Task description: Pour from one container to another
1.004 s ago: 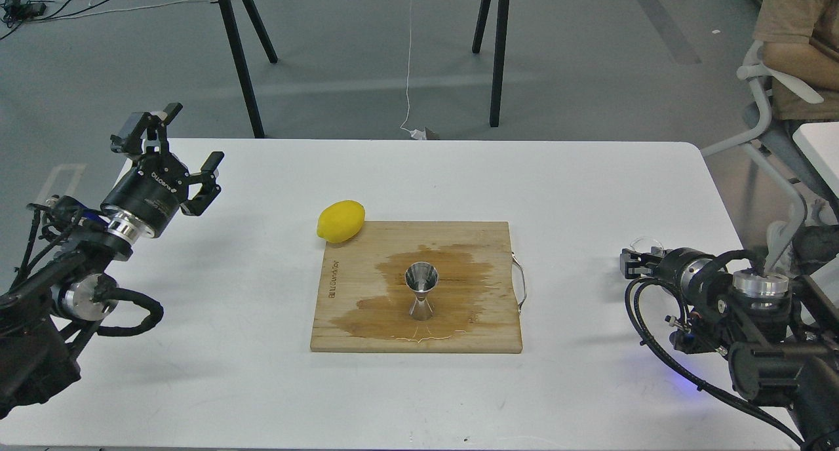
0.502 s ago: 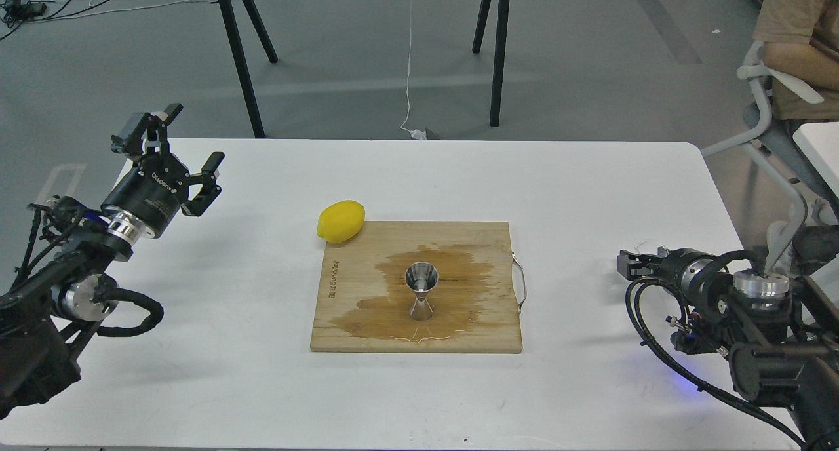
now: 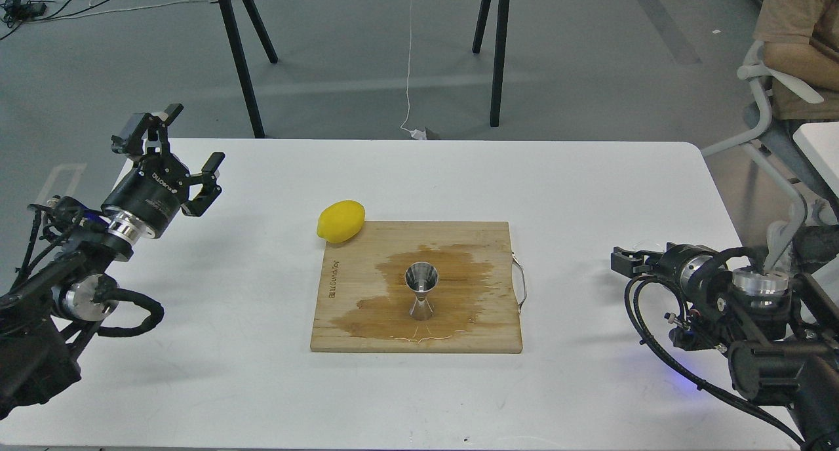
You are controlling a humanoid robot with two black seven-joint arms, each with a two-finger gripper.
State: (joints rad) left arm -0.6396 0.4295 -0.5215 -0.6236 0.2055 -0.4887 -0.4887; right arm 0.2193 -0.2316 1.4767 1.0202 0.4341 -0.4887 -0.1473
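Right gripper at the cup; jigger stands in a spill.

The white surface (image 3: 557, 176) fills the lower part of the frame, with the wooden board (image 3: 367, 320) at lower centre, darkened by a wide wet stain. The left gripper (image 3: 169, 151), at upper left, hangs well apart from everything with its fingers spread and nothing between them. The lemon (image 3: 340, 221) touches the board's upper-left corner. The right gripper (image 3: 623, 259), at lower right, has crept slightly leftward over the past second; it looks small and dark, so I cannot tell its opening, and a faint clear glass cup (image 3: 645, 244) seems to sit at it. The jigger (image 3: 421, 291) stands upright mid-board. Judging by this, the right gripper is busy with the cup, though whether it is gripping it or letting go I cannot tell.
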